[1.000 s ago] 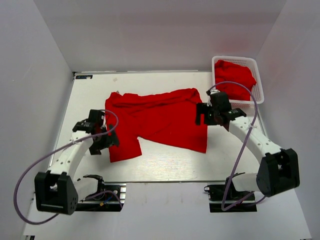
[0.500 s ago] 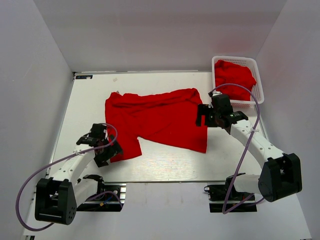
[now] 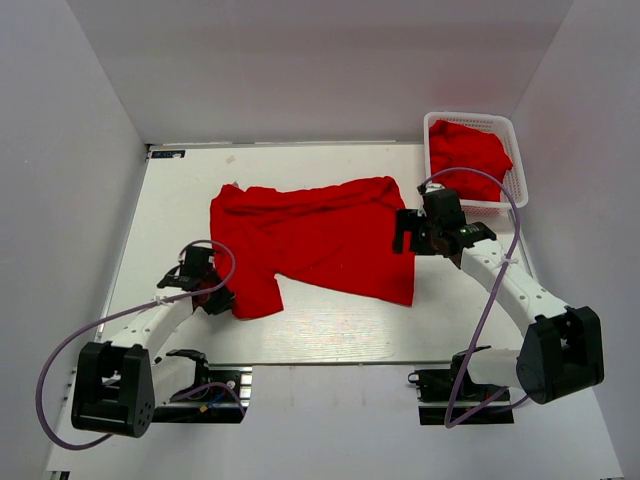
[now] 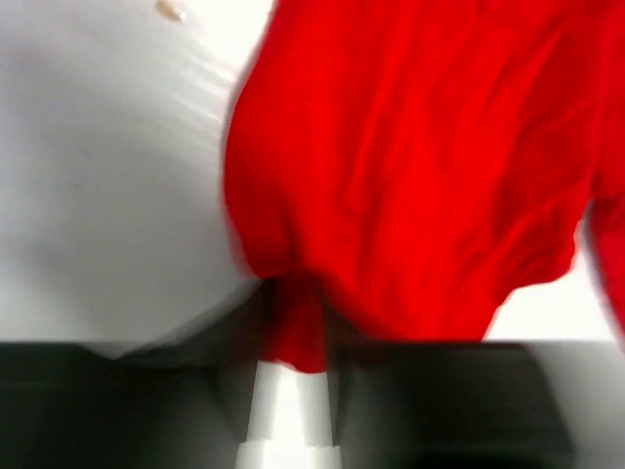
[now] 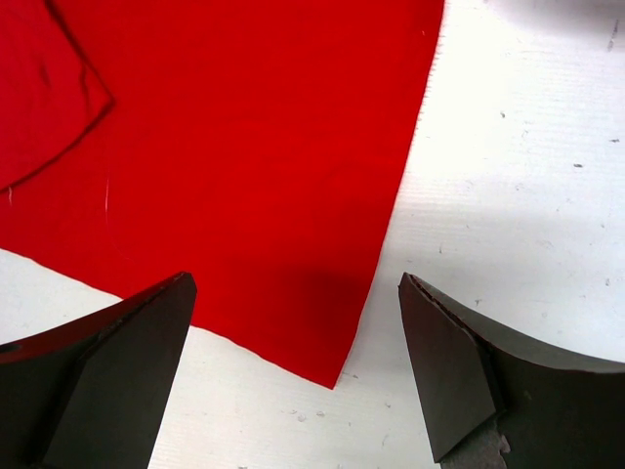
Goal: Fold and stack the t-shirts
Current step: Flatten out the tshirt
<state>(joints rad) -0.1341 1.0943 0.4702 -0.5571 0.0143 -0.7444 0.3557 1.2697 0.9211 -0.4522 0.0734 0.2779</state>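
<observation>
On white table (image 3: 330, 325), plain bright red cloth t-shirt (image 3: 320, 235) lying spread. Left gripper (image 4: 296, 342) pinching near-left corner, cloth bunching between jaws. Right gripper (image 5: 295, 280) hovering wide open over right edge. Best: right fingers taking hem deep, both sides rising together, cloth taut. Second crumpled red t-shirt (image 3: 468, 155) sitting in white plastic lattice basket (image 3: 518, 170).

The left gripper (image 4: 293, 327) looks blurry where it meets the t-shirt (image 4: 420, 166), which is cut off at the top edge.
</observation>
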